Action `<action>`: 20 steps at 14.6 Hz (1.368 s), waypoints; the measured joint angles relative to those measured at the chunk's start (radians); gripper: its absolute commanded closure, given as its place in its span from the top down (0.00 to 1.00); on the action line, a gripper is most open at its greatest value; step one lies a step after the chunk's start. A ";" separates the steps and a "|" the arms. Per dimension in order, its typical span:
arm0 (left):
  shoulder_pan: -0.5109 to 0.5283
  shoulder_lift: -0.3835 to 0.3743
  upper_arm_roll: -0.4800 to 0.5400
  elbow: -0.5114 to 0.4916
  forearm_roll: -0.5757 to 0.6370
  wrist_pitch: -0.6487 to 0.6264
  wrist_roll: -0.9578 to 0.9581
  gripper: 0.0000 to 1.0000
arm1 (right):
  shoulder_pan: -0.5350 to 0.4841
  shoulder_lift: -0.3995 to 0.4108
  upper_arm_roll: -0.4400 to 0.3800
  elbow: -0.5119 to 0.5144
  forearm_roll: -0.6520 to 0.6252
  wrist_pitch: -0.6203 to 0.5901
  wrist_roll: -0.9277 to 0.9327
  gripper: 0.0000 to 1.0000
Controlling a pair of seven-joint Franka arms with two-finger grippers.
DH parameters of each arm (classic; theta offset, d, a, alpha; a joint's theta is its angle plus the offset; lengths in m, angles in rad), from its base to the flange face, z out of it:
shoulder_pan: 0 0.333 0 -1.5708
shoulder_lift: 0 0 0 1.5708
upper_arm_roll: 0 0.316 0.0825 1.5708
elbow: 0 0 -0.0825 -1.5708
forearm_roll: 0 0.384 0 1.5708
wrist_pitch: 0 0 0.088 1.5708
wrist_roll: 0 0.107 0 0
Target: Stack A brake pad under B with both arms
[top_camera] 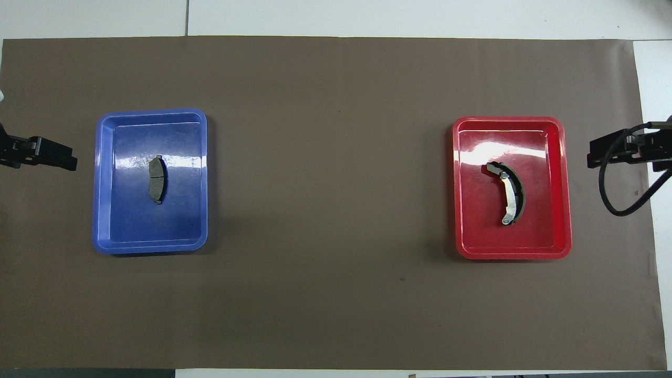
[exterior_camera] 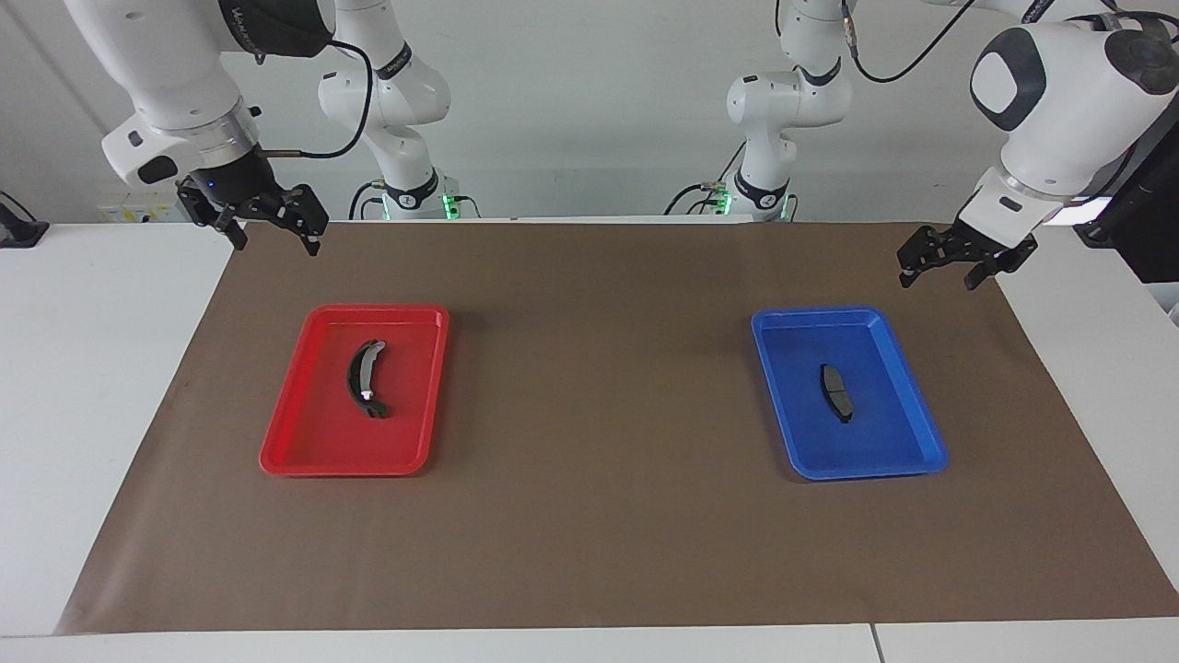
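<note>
Left gripper (exterior_camera: 947,265) raised over the brown mat's (exterior_camera: 599,368) edge at the left arm's end of the table, fingers spread apart, nothing between them, touching nothing. Right gripper (exterior_camera: 272,230) raised over the mat's edge at the right arm's end, fingers likewise spread and empty. In the overhead view, only dark tips of the left gripper (top_camera: 52,155) and right gripper (top_camera: 611,152) showing at the frame's sides.

Resting in the blue tray (exterior_camera: 912,405), toward the left arm's end: A brake pad (exterior_camera: 836,393), short, flat, dark grey, lying near the tray's middle (top_camera: 157,180). Resting in the red tray (exterior_camera: 285,433), toward the right arm's end: B (exterior_camera: 365,378), the longer black crescent with a pale grey band and a notched end, near that tray's middle (top_camera: 508,193); possibly tipped on its edge rather than flat, hard to judge from here. Both trays (top_camera: 100,210) (top_camera: 564,210) well apart, level with each other across the mat, wide bare mat between them.

Under the mat, a white table (exterior_camera: 101,368). Above the table's robot end, a plain pale wall (exterior_camera: 589,110), black cables hanging by both white arm bases.
</note>
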State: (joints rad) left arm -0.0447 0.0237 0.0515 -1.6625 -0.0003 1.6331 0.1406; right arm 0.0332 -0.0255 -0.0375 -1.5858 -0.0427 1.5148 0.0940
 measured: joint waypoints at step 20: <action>-0.001 -0.002 -0.003 -0.035 0.000 0.077 0.000 1.00 | 0.000 0.000 0.000 0.000 0.000 0.000 0.000 1.00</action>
State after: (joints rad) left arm -0.0456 0.0216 0.0481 -1.6980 -0.0003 1.7101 0.1405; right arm 0.0332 -0.0255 -0.0378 -1.5858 -0.0427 1.5148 0.0940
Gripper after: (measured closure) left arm 0.000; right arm 0.000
